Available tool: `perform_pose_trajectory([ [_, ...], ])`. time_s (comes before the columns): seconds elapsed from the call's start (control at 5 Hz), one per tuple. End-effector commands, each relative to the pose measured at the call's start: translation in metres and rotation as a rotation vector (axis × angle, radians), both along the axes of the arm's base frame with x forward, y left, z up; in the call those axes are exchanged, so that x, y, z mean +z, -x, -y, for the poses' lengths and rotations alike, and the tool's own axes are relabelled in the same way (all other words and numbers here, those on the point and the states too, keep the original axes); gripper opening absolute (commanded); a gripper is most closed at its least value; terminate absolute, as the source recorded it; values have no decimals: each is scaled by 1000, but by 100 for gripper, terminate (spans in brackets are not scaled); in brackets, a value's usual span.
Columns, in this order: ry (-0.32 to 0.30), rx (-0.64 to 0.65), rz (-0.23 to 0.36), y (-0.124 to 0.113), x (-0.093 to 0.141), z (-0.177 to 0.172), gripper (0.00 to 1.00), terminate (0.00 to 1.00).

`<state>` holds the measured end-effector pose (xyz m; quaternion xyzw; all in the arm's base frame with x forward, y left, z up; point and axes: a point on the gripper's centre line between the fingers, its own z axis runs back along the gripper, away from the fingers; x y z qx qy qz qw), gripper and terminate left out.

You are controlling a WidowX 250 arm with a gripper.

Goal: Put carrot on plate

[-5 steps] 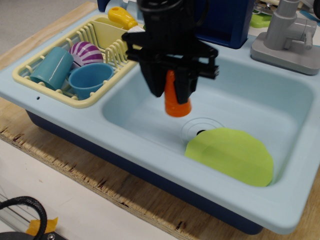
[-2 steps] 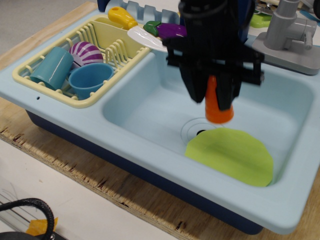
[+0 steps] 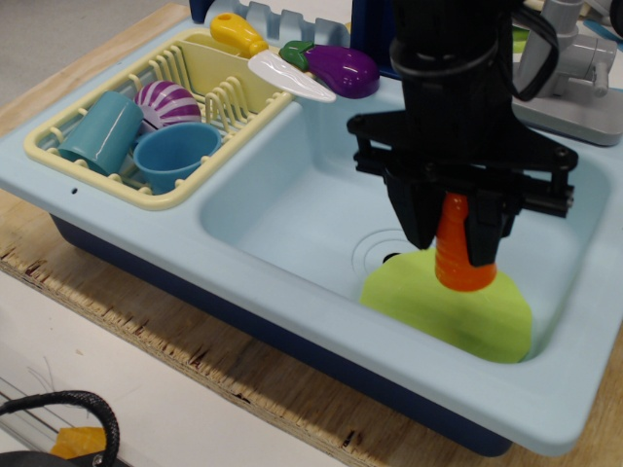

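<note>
The carrot (image 3: pixel 461 251) is gripped between the black fingers of the gripper (image 3: pixel 458 233), which are closed against its sides. It is held upright with the wide end down and the narrow end hidden between the fingers. Its lower end is seen over the plate (image 3: pixel 428 302); whether it touches the plate cannot be told. The plate lies flat on the floor of the sink (image 3: pixel 292 209), toward the right front corner of the basin and just beside the drain (image 3: pixel 389 255), whose ring is partly covered by the plate's edge.

The sink unit is set on a wooden bench (image 3: pixel 195 365), whose plywood front edge is seen along the bottom. Toward the left rear of the unit a cream rack (image 3: pixel 146 195) is placed on the drainboard. A teal cup (image 3: pixel 102 131) on its side, a blue bowl (image 3: pixel 177 154) and a purple-and-white striped object (image 3: pixel 167 102) are held in the rack. At the rear edge, behind the basin, an eggplant (image 3: pixel 341 68) is laid on the rim, with a toy knife (image 3: pixel 263 53) with a yellow handle just beside it. A grey faucet (image 3: pixel 574 78) is mounted at the right rear corner, partly hidden by the arm. A black cable (image 3: pixel 68 404) is seen at the bench's left front corner.
</note>
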<state>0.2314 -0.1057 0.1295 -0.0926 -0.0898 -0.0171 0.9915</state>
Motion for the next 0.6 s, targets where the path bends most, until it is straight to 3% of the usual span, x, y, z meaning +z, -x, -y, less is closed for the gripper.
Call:
perform_pose_trajectory([
  [0.0, 45, -20, 10, 0, -7, -6, 100, 0],
  [0.2, 45, -20, 10, 0, -7, -6, 100, 0],
  [0.4, 45, -20, 10, 0, -7, -6, 100, 100],
])
